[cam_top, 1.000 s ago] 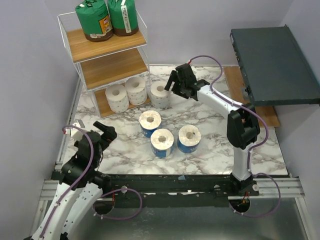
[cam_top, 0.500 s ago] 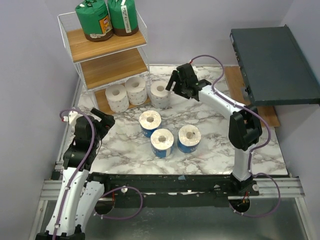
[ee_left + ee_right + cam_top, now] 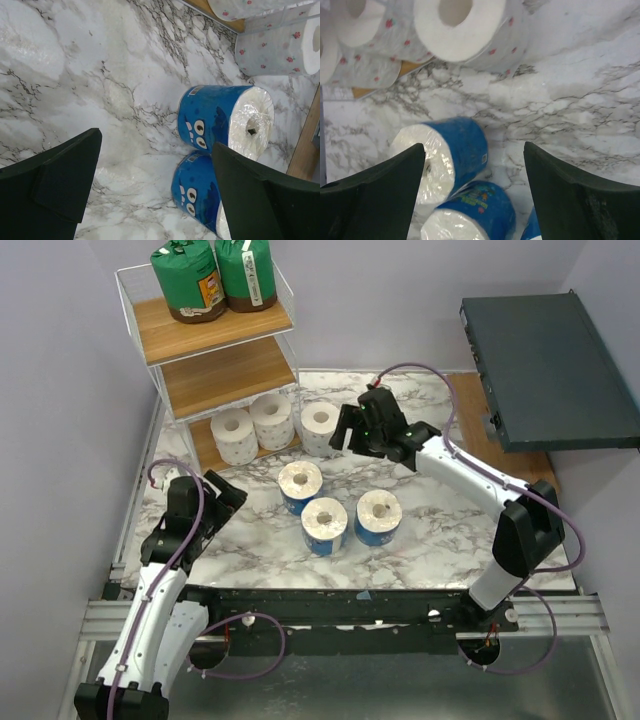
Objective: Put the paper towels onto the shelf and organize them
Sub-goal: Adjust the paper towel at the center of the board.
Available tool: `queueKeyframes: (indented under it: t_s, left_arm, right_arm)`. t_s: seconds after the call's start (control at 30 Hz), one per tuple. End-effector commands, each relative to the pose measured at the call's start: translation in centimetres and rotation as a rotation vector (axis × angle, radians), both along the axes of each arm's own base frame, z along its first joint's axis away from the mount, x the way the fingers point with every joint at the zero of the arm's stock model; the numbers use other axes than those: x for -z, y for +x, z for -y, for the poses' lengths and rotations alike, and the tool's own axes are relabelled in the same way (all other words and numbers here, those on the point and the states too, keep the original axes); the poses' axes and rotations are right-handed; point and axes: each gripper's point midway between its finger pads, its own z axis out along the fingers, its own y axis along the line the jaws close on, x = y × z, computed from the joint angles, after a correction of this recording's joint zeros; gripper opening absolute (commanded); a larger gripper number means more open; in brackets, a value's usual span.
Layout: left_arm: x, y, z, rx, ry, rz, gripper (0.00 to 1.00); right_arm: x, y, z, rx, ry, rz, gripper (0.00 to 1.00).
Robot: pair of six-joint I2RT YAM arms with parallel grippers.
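The shelf stands at the back left. Two green-wrapped rolls sit on its top board, the middle board is bare, two white rolls sit on the bottom board. A third white roll stands on the table beside it. Three blue-wrapped rolls stand mid-table; they also show in the left wrist view and the right wrist view. My right gripper is open and empty, just right of the third white roll. My left gripper is open and empty, left of the blue rolls.
A dark grey flat box sits raised at the back right, over a wooden board. The table is marble-patterned. Purple walls close in on the left and back.
My right arm has swung up, its gripper now higher beside the loose white roll. My left arm has reached forward, its gripper closer to the blue rolls.
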Motion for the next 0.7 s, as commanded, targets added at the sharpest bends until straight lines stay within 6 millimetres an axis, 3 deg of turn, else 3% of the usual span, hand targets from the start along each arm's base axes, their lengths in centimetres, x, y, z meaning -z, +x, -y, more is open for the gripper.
queueKeyframes:
  t_s: [0.0, 0.1, 0.23, 0.67]
  left_arm:
    - [0.5, -0.1, 1.2, 0.051, -0.050, 0.003, 0.99]
    - [1.3, -0.2, 1.8, 0.073, -0.079, 0.001, 0.99]
    - [2.2, -0.4, 2.5, 0.090, -0.121, -0.013, 0.99]
    - [2.6, -1.4, 2.6, 0.110, -0.116, -0.006, 0.98]
  right_arm:
    - [1.1, -4.7, -2.3, -0.192, -0.068, -0.043, 0.83]
    - [2.0, -6.7, -3.9, -0.284, -0.097, -0.039, 0.82]
    - [3.5, -7.4, -5.4, -0.325, -0.123, -0.053, 0.81]
    - [5.5, -5.8, -7.7, -0.357, -0.175, -0.042, 0.79]
